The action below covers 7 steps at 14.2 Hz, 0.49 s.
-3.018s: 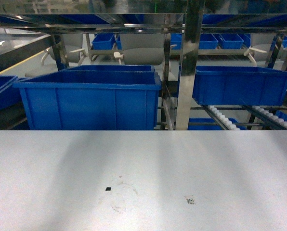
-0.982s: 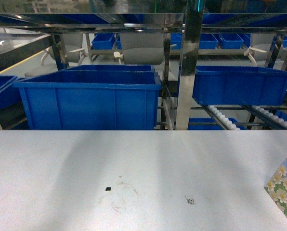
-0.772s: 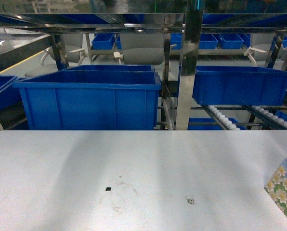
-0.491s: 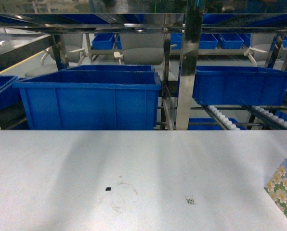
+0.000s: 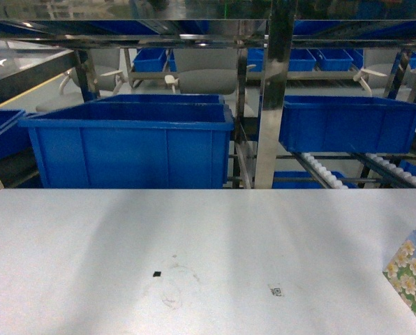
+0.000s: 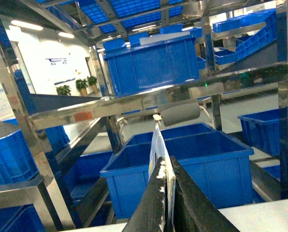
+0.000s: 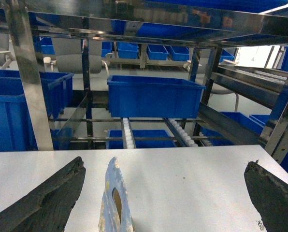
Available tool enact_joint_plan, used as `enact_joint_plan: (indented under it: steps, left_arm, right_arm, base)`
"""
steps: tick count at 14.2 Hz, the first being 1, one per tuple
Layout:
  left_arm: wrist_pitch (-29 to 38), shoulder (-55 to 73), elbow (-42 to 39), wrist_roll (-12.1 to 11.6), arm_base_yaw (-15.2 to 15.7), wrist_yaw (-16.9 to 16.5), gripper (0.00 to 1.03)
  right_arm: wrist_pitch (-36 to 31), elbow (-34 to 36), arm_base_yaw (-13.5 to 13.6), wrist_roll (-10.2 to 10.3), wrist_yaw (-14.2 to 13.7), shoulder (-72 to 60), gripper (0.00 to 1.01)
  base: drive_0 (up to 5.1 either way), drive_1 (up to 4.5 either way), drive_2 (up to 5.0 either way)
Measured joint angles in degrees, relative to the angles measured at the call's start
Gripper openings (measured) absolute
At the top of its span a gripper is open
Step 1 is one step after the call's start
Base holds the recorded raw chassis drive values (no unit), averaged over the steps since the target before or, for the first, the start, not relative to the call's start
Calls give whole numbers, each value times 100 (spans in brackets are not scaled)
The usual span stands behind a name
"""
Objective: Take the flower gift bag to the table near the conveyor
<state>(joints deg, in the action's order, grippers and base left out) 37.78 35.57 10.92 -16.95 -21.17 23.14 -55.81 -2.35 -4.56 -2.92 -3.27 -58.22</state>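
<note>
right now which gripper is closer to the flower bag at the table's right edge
Right. The flower gift bag stands between the open fingers of the right gripper. The left gripper is elsewhere, pinching a separate paper piece before a blue bin.

No word, brand or number can be read in any of the views. The only markings are a tiny square code sticker (image 5: 276, 289) on the desk (image 5: 208, 251) in the head view, its pattern too small to make out, and a dark blue sign (image 6: 59, 61) on the white far wall, well beyond the left tool (image 6: 169, 193) and up to its left in the left wrist view, whose shapes are too blurred to read
</note>
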Motion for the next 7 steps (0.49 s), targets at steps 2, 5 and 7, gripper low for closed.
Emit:
enact_joint_plan:
  steps: [2,5,7]
  left_arm:
    - [0,0,0,2,0,0,2]
    - [0,0,0,0,0,0,2]
    - [0,0,-2,0,0,0,2]
  right_arm:
    - [1073,157,4,-17,0,1239,98]
    - [2870,175,125,-13,-55,3121,98]
    - [4192,177,323,-13,-236,4459,98]
  base:
    - [0,0,0]
    - [0,0,0]
    - [0,0,0]
